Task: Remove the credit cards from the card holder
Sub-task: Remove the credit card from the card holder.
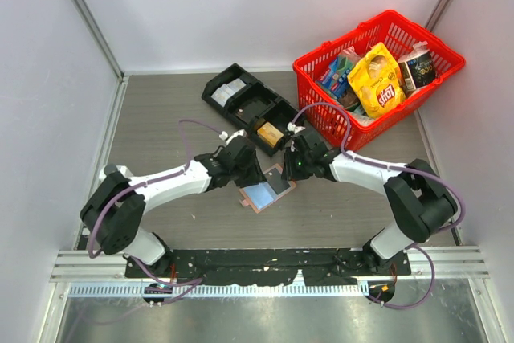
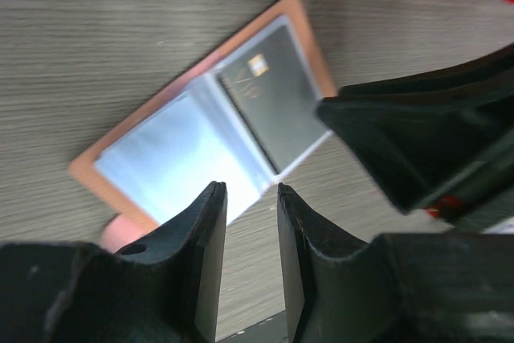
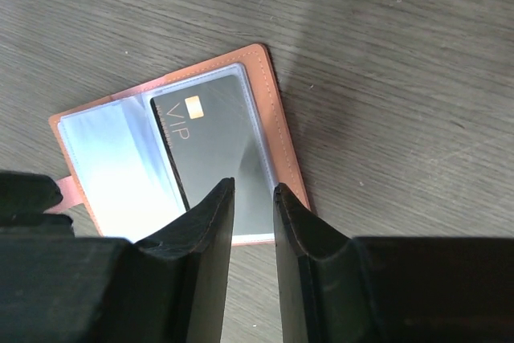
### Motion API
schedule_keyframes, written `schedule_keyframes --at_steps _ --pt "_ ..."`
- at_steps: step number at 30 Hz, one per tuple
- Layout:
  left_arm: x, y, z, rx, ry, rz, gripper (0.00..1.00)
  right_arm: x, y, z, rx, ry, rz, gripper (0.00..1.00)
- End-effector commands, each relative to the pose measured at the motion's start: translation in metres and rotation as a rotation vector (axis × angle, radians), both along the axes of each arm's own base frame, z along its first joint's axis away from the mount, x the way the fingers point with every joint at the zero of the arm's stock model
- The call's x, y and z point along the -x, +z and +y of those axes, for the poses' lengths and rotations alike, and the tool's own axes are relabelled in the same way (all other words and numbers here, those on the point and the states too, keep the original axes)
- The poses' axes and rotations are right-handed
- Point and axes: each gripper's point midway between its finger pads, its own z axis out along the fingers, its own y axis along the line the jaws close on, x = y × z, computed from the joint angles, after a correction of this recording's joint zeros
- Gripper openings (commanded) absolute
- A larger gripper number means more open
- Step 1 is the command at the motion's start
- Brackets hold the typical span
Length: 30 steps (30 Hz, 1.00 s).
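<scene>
Salmon-pink, the holder [image 3: 281,130] lay open flat just beneath both claws, sleeves up for picking. The right claw [image 3: 253,190] hung over the near edge of the dark card [image 3: 213,150], jaws narrowly parted and pinching nothing. The left claw [image 2: 250,190], likewise slightly parted and empty, hovered beside the blank sleeve [image 2: 173,162], probably to pin the holder down.

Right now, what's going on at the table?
The card holder lies open and flat on the table, between the two arms. Both grippers hang close over it. The left gripper is at the edge of the pale panel. The right gripper is over a dark VIP card that is still in its sleeve. Each gripper's jaws stand slightly apart and hold nothing.
</scene>
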Motion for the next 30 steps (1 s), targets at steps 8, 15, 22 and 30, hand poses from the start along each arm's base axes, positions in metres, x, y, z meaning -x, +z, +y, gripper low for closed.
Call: schedule_keyframes --at_steps 8,15,22,30 --pt "-0.011 -0.007 -0.034 0.223 0.105 0.051 0.34 -0.012 -0.003 0.015 -0.045 0.077 -0.021 0.27" --pt "-0.008 -0.032 -0.028 0.228 0.158 0.082 0.34 0.003 -0.010 0.017 -0.085 0.085 0.030 0.20" --pt "-0.005 -0.042 -0.024 0.253 0.191 0.088 0.34 0.016 -0.019 0.015 -0.113 0.059 0.076 0.17" --pt "-0.012 -0.020 -0.031 0.358 0.186 0.027 0.33 0.020 -0.024 0.011 -0.102 0.046 0.089 0.15"
